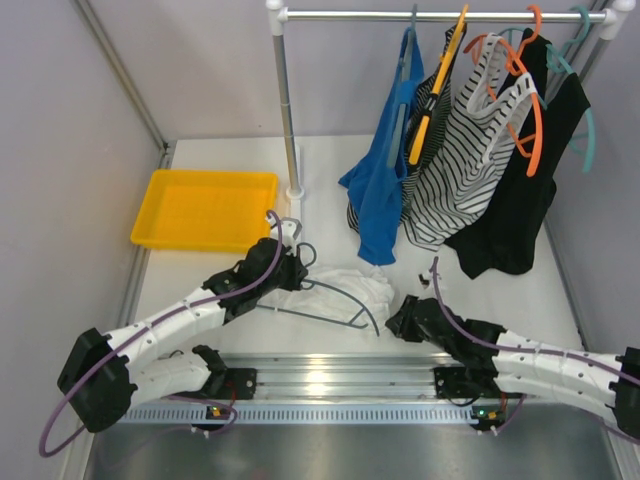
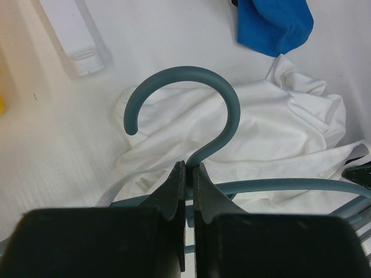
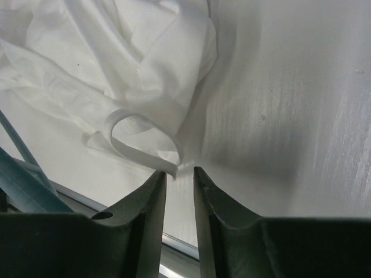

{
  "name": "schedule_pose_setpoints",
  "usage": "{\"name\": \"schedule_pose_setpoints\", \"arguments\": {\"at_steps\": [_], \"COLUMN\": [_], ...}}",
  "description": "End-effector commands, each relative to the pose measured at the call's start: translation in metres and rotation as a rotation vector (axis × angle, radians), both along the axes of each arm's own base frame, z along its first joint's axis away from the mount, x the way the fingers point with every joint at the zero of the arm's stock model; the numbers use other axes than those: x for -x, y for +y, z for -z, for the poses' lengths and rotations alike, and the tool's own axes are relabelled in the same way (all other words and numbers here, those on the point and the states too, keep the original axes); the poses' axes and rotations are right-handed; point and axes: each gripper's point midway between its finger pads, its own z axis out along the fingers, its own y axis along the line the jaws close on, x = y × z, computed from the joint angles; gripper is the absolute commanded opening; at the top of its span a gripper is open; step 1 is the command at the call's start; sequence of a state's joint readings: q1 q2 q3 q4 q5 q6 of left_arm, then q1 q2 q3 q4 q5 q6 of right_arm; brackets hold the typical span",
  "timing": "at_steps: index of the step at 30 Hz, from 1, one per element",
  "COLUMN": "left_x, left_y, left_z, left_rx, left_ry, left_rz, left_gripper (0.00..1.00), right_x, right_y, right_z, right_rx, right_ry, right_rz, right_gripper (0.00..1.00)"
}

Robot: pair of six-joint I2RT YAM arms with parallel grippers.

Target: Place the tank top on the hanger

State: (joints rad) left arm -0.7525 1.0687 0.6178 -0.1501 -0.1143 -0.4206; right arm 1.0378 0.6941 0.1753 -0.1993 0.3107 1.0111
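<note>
The grey-blue hanger (image 1: 335, 300) is held up over the white table, its arms across the crumpled white tank top (image 1: 350, 283). My left gripper (image 1: 291, 268) is shut on the hanger's neck just below the hook (image 2: 232, 110); the left wrist view shows the tank top (image 2: 278, 127) spread under the hook. My right gripper (image 1: 402, 318) is low at the garment's right edge. In the right wrist view its jaws (image 3: 179, 174) stand slightly apart with nothing between them, and a curled strap of the tank top (image 3: 139, 152) touches the left fingertip (image 3: 157, 179). A hanger arm (image 3: 20, 176) shows at far left.
A yellow tray (image 1: 205, 208) sits at the back left. The rack pole (image 1: 285, 100) stands behind the left gripper. From the rail hang a blue top (image 1: 380, 180), a striped top (image 1: 455, 170), a black garment (image 1: 520, 190), orange hangers (image 1: 530, 110) and a teal hanger (image 1: 588, 120).
</note>
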Motion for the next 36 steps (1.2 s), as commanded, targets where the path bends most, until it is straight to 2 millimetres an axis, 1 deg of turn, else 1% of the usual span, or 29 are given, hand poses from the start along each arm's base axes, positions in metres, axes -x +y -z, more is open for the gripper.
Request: {"name": "schedule_pose_setpoints", "arguments": {"at_steps": [1, 2, 4, 5, 8, 9, 11, 14, 16, 19, 21, 22, 25, 28, 29, 30, 31, 32, 33, 36], "left_x": [-0.008, -0.008, -0.009, -0.01, -0.013, -0.014, -0.017, -0.021, -0.022, -0.026, -0.029, -0.029, -0.032, -0.031, -0.03, -0.03, -0.028, -0.026, -0.025, -0.017], "left_y": [-0.007, -0.007, -0.006, -0.006, -0.004, -0.003, -0.001, 0.001, -0.001, -0.002, -0.005, -0.007, -0.013, -0.019, -0.021, -0.022, -0.025, -0.026, -0.028, -0.035], "left_z": [-0.021, -0.022, -0.024, -0.025, -0.028, -0.028, -0.03, -0.033, -0.033, -0.033, -0.037, -0.037, -0.04, -0.041, -0.042, -0.042, -0.041, -0.04, -0.04, -0.037], "left_rx": [0.053, 0.052, 0.053, 0.052, 0.054, 0.053, 0.054, 0.058, 0.057, 0.053, 0.062, 0.059, 0.054, 0.06, 0.062, 0.061, 0.062, 0.059, 0.058, 0.048], "left_ry": [-0.058, -0.061, -0.066, -0.067, -0.077, -0.077, -0.083, -0.097, -0.1, -0.11, -0.124, -0.127, -0.141, -0.15, -0.154, -0.155, -0.155, -0.155, -0.156, -0.156], "left_rz": [-0.005, -0.007, -0.011, -0.015, -0.038, -0.046, -0.075, -0.097, -0.096, -0.111, -0.113, -0.109, -0.105, -0.086, -0.078, -0.072, -0.063, -0.056, -0.047, -0.014], "left_gripper": [0.0, 0.0, 0.0, 0.0, 0.0, 0.0, 0.0, 0.0, 0.0, 0.0, 0.0, 0.0, 0.0, 0.0, 0.0, 0.0, 0.0, 0.0, 0.0, 0.0], "right_x": [-0.009, -0.01, -0.008, -0.008, -0.003, -0.003, 0.002, 0.01, 0.013, 0.021, 0.021, 0.021, 0.02, 0.018, 0.015, 0.014, 0.012, 0.008, 0.006, 0.002], "right_y": [0.013, 0.013, 0.01, 0.009, 0.007, 0.007, 0.007, 0.016, 0.019, 0.032, 0.034, 0.035, 0.037, 0.04, 0.041, 0.042, 0.044, 0.046, 0.048, 0.058], "right_z": [-0.009, -0.009, -0.007, -0.007, -0.012, -0.019, -0.025, -0.042, -0.048, -0.066, -0.072, -0.08, -0.091, -0.093, -0.097, -0.096, -0.097, -0.104, -0.103, -0.11], "right_rx": [-0.049, -0.047, -0.034, -0.034, -0.039, -0.057, -0.056, -0.1, -0.119, -0.166, -0.175, -0.184, -0.188, -0.172, -0.171, -0.154, -0.151, -0.153, -0.14, -0.147], "right_ry": [-0.06, -0.06, -0.047, -0.044, -0.041, -0.051, -0.053, -0.072, -0.073, -0.083, -0.088, -0.098, -0.11, -0.11, -0.119, -0.112, -0.113, -0.127, -0.121, -0.125], "right_rz": [-0.004, -0.001, 0.005, 0.01, -0.009, -0.014, -0.051, -0.126, -0.157, -0.232, -0.245, -0.252, -0.257, -0.261, -0.257, -0.256, -0.251, -0.245, -0.243, -0.248], "right_gripper": [0.22, 0.13, 0.03, 0.0, 0.0, 0.0, 0.0, 0.0, 0.0, 0.0, 0.0, 0.0, 0.0, 0.0, 0.0, 0.0, 0.0, 0.0, 0.0, 0.0]}}
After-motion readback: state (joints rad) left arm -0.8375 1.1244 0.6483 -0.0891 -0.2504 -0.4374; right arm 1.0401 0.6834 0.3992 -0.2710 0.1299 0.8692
